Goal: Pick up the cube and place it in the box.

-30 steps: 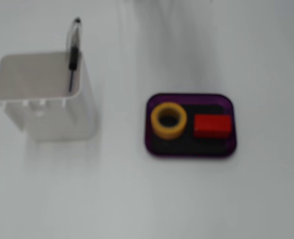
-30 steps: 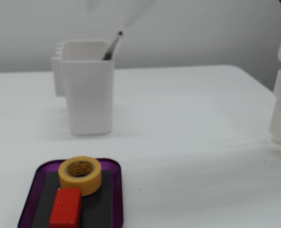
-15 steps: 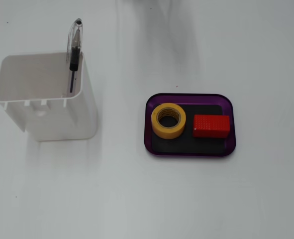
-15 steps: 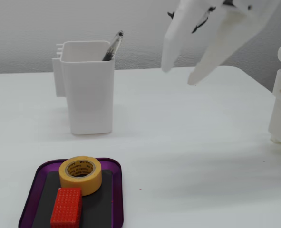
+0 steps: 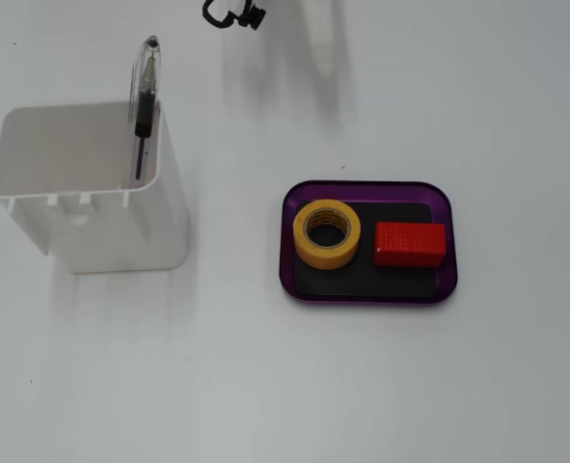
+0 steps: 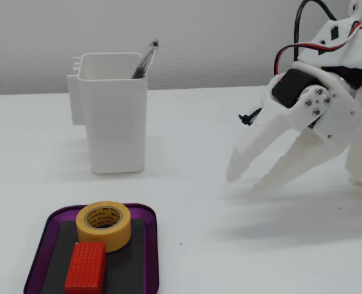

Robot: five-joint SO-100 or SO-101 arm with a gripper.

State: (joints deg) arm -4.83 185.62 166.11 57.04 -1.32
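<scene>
Cube [image 5: 410, 243] inside box [image 5: 367, 291] beside tape roll [image 5: 326, 232]; jaws spread, empty, well apart

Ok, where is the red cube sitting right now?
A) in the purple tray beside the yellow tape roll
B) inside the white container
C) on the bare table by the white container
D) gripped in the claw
A: the cube lies on the black floor of the purple tray, next to the tape roll, while the claw hangs open and empty, away from the tray.
</scene>
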